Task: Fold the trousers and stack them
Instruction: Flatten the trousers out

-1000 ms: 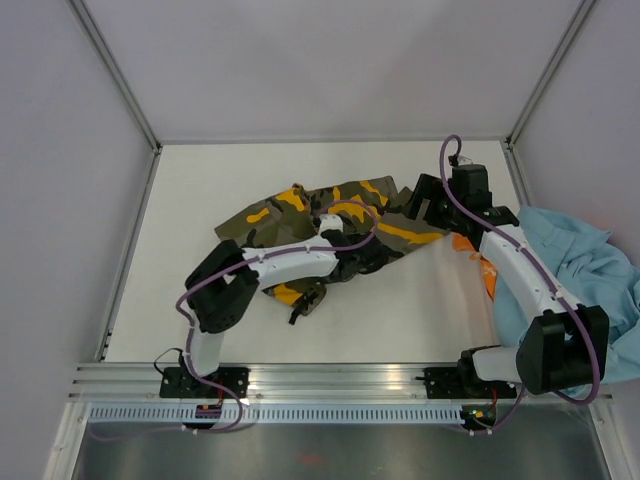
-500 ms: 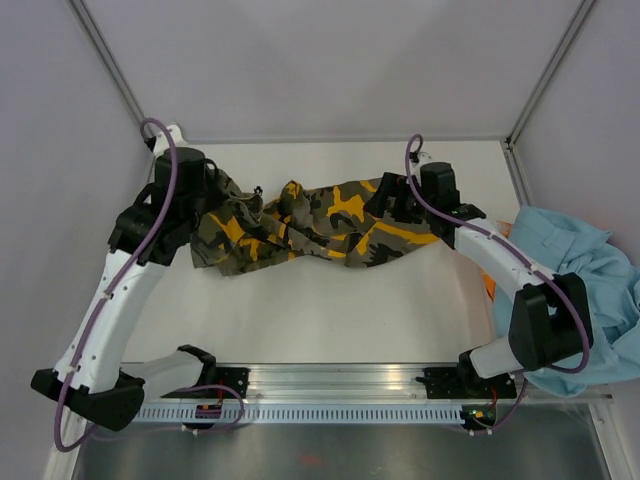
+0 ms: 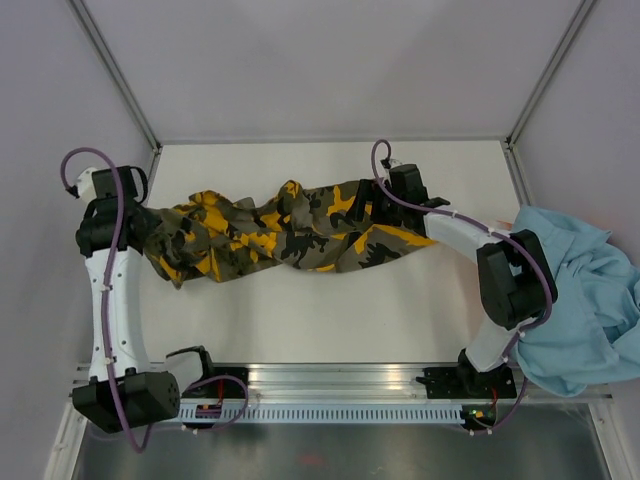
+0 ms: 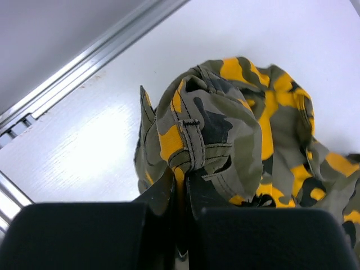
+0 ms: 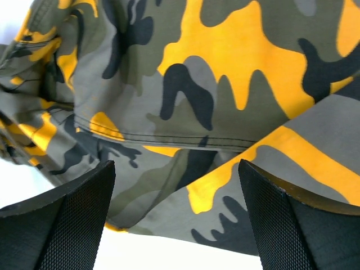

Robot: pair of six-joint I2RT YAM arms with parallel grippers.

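Left gripper: my fingers are clenched on a seamed edge of the trousers, and a fold of camouflage cloth bunches up just above the pinch. I am at the left edge of the tabletop.
Right gripper: released, with the jaws spread wide. In the wrist view the cloth fills the gap between my fingers, but neither pad closes on it.
Trousers: drawn into a long, twisted band across the far half of the tabletop, from my left grip at the left edge to right of centre.
What just changed: my left arm has carried its end outward to the left edge, and the heap has been pulled out lengthwise.
Against the earlier frame: a second ago the trousers were a crumpled pile mid-table with my left arm over them. My right arm has since come in from the right side to their right end.
Meaning for the task: I judge this is still spreading, since the twist needs flattening before any fold.
Beside: the light-blue garment lies off the right edge, apart from the trousers.
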